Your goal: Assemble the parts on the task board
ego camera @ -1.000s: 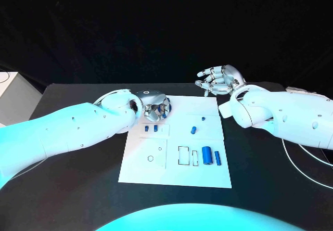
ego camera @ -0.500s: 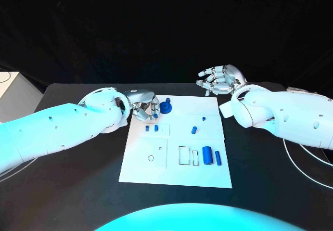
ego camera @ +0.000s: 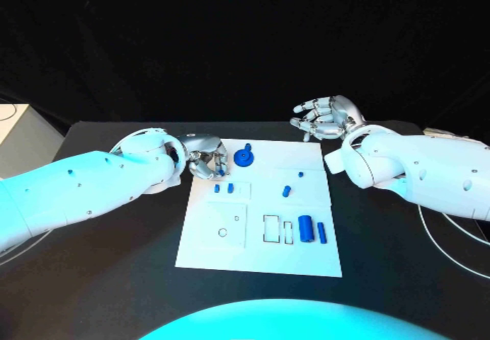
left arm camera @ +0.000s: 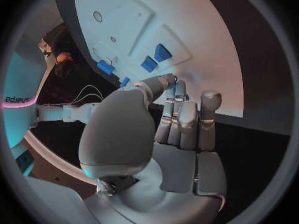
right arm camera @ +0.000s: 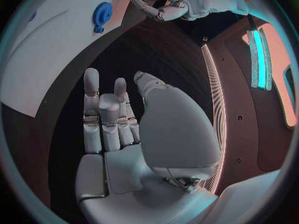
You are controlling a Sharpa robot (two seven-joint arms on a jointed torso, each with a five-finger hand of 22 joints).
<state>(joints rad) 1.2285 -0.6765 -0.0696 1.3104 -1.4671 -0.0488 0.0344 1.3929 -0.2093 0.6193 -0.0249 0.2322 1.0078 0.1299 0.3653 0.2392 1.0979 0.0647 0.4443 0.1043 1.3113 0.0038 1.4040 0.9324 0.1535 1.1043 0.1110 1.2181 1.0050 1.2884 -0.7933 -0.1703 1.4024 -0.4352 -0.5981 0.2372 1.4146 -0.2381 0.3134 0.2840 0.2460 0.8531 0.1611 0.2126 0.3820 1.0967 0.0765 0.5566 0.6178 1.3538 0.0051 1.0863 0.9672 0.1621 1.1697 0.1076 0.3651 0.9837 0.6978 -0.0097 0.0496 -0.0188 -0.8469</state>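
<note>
One round blue part (ego camera: 244,156) is lying at the far edge of the white task board (ego camera: 258,255), six smaller blue parts (ego camera: 305,229) are lying nearer, and the left hand (ego camera: 204,157) is holding another small blue part and the right hand (ego camera: 327,117) is holding nothing, fingers loosely spread.

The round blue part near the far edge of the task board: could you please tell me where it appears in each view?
Head view: the round blue part lies on the task board near its far edge, just beside the left robot hand.
Left wrist view: I cannot make it out.
Right wrist view: it lies near the board's edge.
Shared landmark: the white task board.
</note>
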